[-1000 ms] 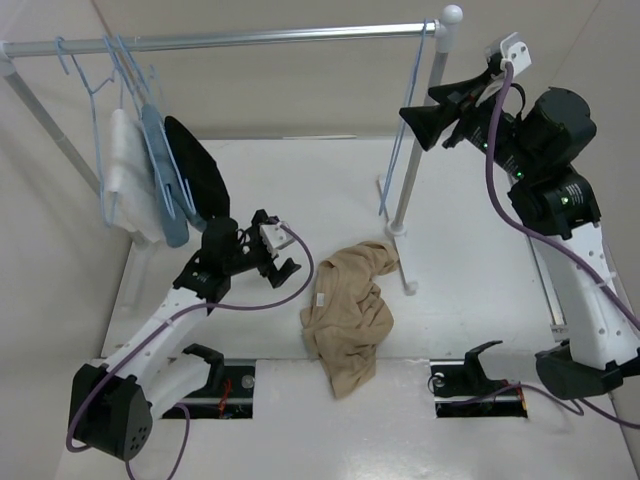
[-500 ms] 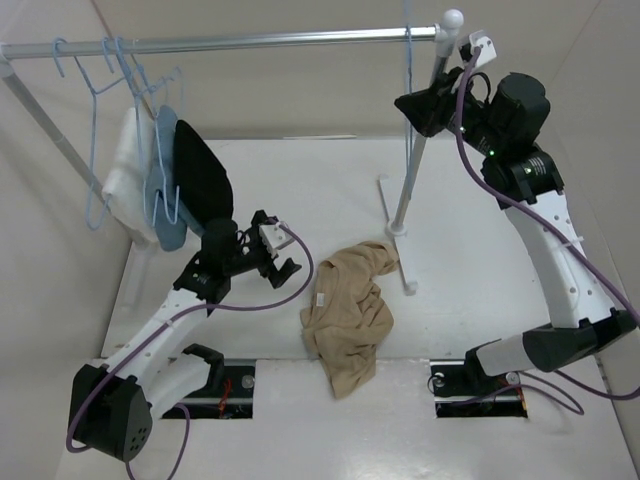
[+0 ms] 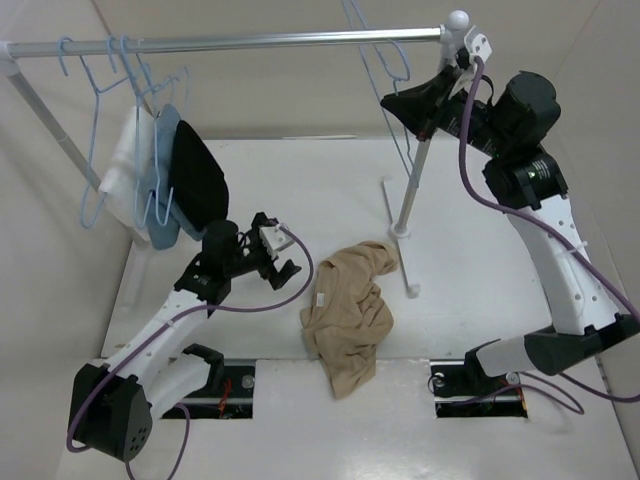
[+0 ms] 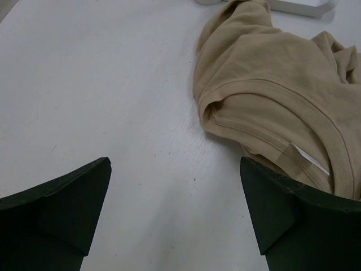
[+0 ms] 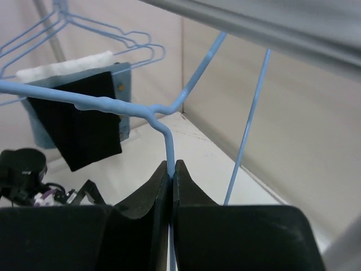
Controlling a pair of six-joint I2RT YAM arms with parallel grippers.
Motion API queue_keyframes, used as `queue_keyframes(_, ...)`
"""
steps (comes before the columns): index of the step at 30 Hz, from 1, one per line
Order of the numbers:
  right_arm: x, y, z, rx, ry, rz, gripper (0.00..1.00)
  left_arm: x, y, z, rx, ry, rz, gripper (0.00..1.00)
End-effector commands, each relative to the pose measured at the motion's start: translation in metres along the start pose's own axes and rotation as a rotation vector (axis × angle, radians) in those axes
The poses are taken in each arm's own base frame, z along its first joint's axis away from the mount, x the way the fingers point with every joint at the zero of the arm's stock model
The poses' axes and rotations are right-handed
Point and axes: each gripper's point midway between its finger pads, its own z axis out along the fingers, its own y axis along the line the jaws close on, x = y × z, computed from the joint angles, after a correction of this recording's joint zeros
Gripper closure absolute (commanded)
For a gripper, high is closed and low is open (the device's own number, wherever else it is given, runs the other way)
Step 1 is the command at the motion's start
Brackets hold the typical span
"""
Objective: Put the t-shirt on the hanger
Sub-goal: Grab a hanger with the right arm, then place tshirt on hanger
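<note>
Judged step: fetching the hanger (image 5: 84, 100). Held high at 1 o'clock beside the rail (image 3: 250, 40) by the right gripper (image 5: 171, 169), jaws closed on the thin wire just below the bend at its neck. Hard to tell from these views whether the hook has cleared the rail.

Parked low at 8 o'clock, the left gripper (image 4: 175, 169): jaws spread wide, gripping nothing, near the shirt (image 3: 348, 315) but apart from it. Lying in a crumpled heap at 6 o'clock, collar and white label (image 4: 309, 159) turned toward those jaws.

Next, by this reading: bring the hanger down toward 6 o'clock, pinch the collar with the left jaws, lift to open the neck, then feed one hanger shoulder through. Needs a steady grip on slippery wire.

Around it all, beige walls on three sides. Below, a white surface (image 3: 470, 260). Standing at 2 o'clock, the rack post (image 3: 415, 170). Hanging at 10 o'clock, black garment (image 3: 197, 180) among paler ones on spare hangers (image 3: 110, 70).
</note>
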Motion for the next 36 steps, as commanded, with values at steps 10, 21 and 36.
queue_keyframes(10, 0.077, 0.072, -0.045, -0.376, 0.102, -0.125, 1.0, 0.018, -0.029, 0.016, 0.123, 0.164, -0.005, 0.42)
queue_keyframes(21, 0.15, 0.043, -0.086, -0.228, 0.268, -0.067, 1.0, 0.01, -0.055, 0.065, 0.322, 0.223, -0.196, 0.01)
queue_keyframes(36, 0.159, 0.021, -0.095, -0.179, 0.283, -0.099, 1.0, 0.042, -0.075, 0.072, 0.444, 0.295, -0.231, 0.01)
